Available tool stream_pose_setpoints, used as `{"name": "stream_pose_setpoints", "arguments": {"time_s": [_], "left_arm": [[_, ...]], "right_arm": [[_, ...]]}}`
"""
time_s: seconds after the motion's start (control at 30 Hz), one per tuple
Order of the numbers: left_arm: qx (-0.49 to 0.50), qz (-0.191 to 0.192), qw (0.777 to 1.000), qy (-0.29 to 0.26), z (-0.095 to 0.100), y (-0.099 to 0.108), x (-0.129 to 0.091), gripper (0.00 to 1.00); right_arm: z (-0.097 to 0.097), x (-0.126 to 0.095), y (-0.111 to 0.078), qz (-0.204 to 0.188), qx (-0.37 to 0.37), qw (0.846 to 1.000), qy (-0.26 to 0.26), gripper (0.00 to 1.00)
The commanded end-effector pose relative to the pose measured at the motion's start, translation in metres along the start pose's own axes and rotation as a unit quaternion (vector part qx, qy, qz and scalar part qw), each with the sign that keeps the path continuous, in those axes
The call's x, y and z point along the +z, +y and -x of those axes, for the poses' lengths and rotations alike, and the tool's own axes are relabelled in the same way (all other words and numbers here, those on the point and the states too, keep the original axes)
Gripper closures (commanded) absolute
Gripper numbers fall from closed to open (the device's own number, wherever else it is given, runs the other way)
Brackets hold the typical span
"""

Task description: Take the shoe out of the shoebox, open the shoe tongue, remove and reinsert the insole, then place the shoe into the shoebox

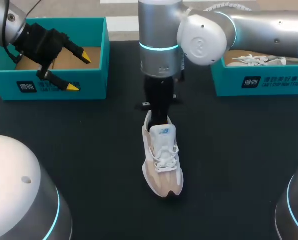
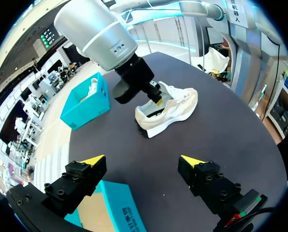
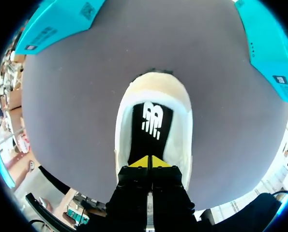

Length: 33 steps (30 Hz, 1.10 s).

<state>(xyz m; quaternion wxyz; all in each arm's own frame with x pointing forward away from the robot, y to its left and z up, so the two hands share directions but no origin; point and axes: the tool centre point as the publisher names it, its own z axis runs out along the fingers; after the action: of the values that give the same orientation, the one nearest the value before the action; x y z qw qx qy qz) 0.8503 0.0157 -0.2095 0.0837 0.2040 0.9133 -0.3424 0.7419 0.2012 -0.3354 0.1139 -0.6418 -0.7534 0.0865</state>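
Note:
The beige and white shoe (image 1: pixel 162 160) stands upright mid-table, toe toward the front edge. My right gripper (image 1: pixel 159 118) comes straight down into its opening behind the tongue. In the right wrist view its yellow tips (image 3: pixel 148 162) are pressed together, shut, just over the black insole (image 3: pixel 151 125) inside the shoe (image 3: pixel 124 111). Nothing shows between the tips. My left gripper (image 1: pixel 78 72) hangs open over the front wall of the left teal shoebox (image 1: pixel 48 85), nothing in it. From the left wrist, its gripper (image 2: pixel 143 160) faces the shoe (image 2: pixel 173 108) and the right gripper (image 2: pixel 156 99).
A second teal shoebox (image 1: pixel 259 82) at the back right holds another white shoe (image 1: pixel 254 61). The left box shows a bare cardboard floor. Black table surface (image 1: pixel 88 150) lies open around the shoe.

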Motion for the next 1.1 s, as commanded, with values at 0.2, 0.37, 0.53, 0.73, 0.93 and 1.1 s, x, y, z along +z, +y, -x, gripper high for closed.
{"name": "stream_pose_setpoints", "arguments": {"time_s": [0.2, 0.37, 0.53, 0.73, 0.93, 1.1], "left_arm": [[0.0, 0.002, 1.0, 0.0, -0.001, -0.001, 0.0, 0.0], [0.0, 0.002, 1.0, 0.0, -0.001, -0.001, 0.0, 0.0], [0.0, 0.002, 1.0, 0.0, -0.001, -0.001, 0.0, 0.0], [0.0, 0.002, 1.0, 0.0, -0.001, -0.001, 0.0, 0.0], [0.0, 0.002, 1.0, 0.0, -0.001, -0.001, 0.0, 0.0], [0.0, 0.002, 1.0, 0.0, -0.001, -0.001, 0.0, 0.0]], "right_arm": [[-0.004, 0.011, -0.011, -0.015, 0.004, 1.0, 0.004, 1.0], [0.0, 0.012, -0.015, -0.019, 0.009, 1.0, 0.003, 1.0], [0.001, 0.01, -0.01, -0.014, 0.012, 1.0, 0.003, 1.0], [0.002, 0.01, -0.006, -0.01, 0.012, 1.0, 0.001, 0.62], [0.005, 0.009, -0.006, -0.007, 0.013, 1.0, 0.0, 0.0], [0.005, 0.01, -0.007, -0.01, 0.008, 1.0, -0.003, 0.0]]}}
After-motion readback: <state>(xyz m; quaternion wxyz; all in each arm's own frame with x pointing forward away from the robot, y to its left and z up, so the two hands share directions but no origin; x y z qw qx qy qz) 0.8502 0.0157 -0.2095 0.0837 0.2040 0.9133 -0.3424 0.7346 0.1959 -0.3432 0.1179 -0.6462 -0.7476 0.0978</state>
